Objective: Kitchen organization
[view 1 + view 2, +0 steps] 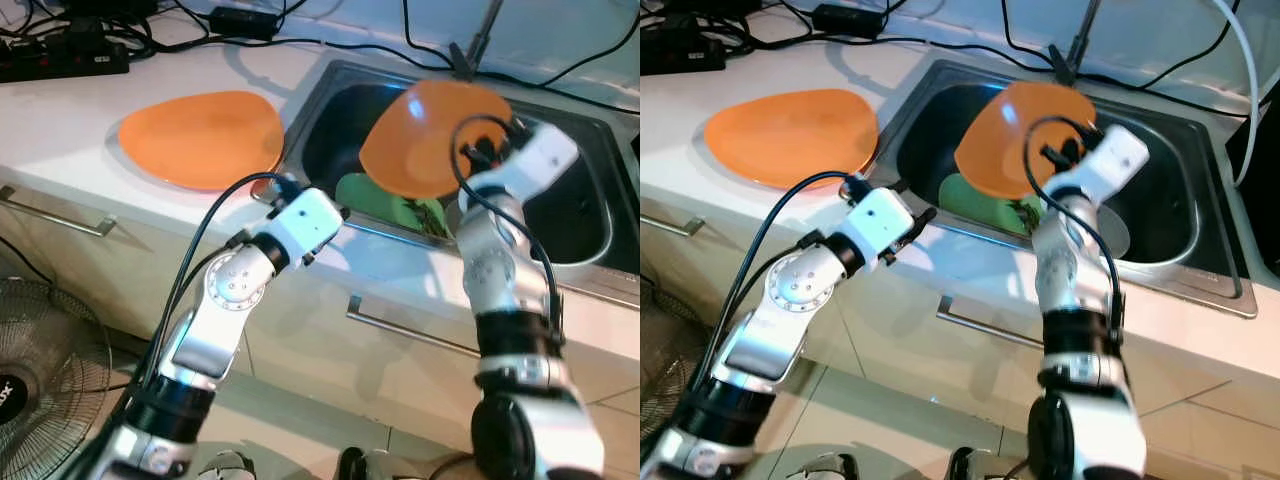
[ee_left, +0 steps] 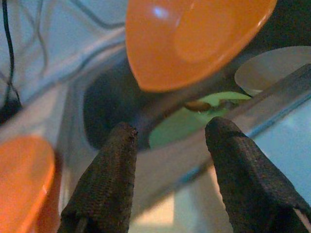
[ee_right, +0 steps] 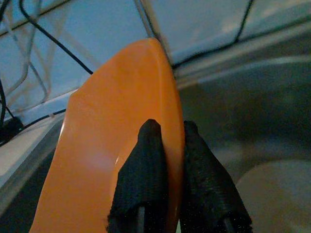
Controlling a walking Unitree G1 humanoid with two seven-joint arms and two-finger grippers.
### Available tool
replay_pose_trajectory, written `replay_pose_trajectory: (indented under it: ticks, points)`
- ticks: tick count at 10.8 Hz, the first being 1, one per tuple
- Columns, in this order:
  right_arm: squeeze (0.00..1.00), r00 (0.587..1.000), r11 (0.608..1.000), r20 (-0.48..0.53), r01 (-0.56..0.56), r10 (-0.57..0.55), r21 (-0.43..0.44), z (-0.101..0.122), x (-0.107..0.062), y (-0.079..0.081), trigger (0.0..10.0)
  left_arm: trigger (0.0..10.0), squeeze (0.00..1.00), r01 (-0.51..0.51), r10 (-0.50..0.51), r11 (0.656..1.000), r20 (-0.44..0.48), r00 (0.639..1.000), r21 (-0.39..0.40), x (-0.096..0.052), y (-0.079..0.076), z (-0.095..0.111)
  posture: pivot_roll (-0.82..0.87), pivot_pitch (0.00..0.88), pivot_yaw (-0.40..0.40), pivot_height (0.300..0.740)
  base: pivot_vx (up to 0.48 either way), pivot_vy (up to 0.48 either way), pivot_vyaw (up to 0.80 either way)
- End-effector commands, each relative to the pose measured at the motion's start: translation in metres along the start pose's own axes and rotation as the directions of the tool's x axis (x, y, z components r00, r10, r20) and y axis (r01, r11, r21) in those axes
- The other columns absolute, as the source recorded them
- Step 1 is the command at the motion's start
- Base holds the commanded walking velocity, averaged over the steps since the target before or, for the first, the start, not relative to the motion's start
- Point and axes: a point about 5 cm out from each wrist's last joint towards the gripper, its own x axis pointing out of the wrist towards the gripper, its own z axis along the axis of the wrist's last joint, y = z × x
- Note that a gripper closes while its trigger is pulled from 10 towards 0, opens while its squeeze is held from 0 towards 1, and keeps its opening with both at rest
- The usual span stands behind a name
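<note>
The right gripper (image 3: 163, 145) has an orange plate (image 1: 430, 135) pinched by its rim, one black finger on each face, jaws closed tight on it. The plate hangs on edge over the steel sink (image 1: 580, 235), lifted clear of the basin. Its underside is turned toward the robot's left and a little toward the camera, and its long axis runs tilted upward from the gripped rim to the far edge, near the back of the sink, where a black cable (image 1: 440, 45) crosses.

Down in the sink lies a green plate (image 1: 375, 195) with some brownish scraps on it, and beside it, to the robot's right, a pale round dish (image 2: 272, 73). Both sit flat on the basin floor below the held plate.

The left gripper (image 2: 170, 141) hovers at the sink's front edge, near its left corner. Its two fingers stand apart with nothing between them, pointing into the basin toward the green plate.

A second orange plate (image 1: 200, 138) lies flat on the white counter (image 1: 60, 130), just left of the sink, hollow face up. A tangle of black cables and a power strip (image 1: 60, 55) sit at the back of the counter. A floor fan (image 1: 45, 375) stands low on the robot's left
</note>
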Motion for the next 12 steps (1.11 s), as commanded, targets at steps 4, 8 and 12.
replay_pose_trajectory:
  ticks: [4, 8, 12]
  points:
    - [0.00, 0.993, 0.973, -0.117, -0.040, 0.014, -0.225, -0.027, 0.015, -0.007, 10.0, 10.0, 0.00, -0.014, 0.006, 0.977, -0.038, 0.999, -0.214, -0.007, 0.001, 0.004, 0.07, 0.118, -0.108, 0.740, 0.000, 0.000, 0.00]
    - [0.00, 0.974, 0.957, -0.228, -0.063, -0.003, -0.283, -0.050, 0.013, -0.013, 10.0, 10.0, 0.00, 0.049, -0.071, 0.942, -0.056, 0.996, -0.332, -0.015, -0.012, 0.008, 0.09, 0.134, -0.116, 0.740, 0.000, 0.000, 0.00]
    - [1.00, 0.961, 0.959, -0.277, -0.071, -0.008, -0.275, -0.062, 0.009, -0.014, 10.0, 10.0, 0.00, 0.081, -0.119, 0.931, -0.084, 0.989, -0.357, -0.020, -0.021, 0.009, 0.10, 0.144, -0.123, 0.740, 0.000, 0.000, 0.00]
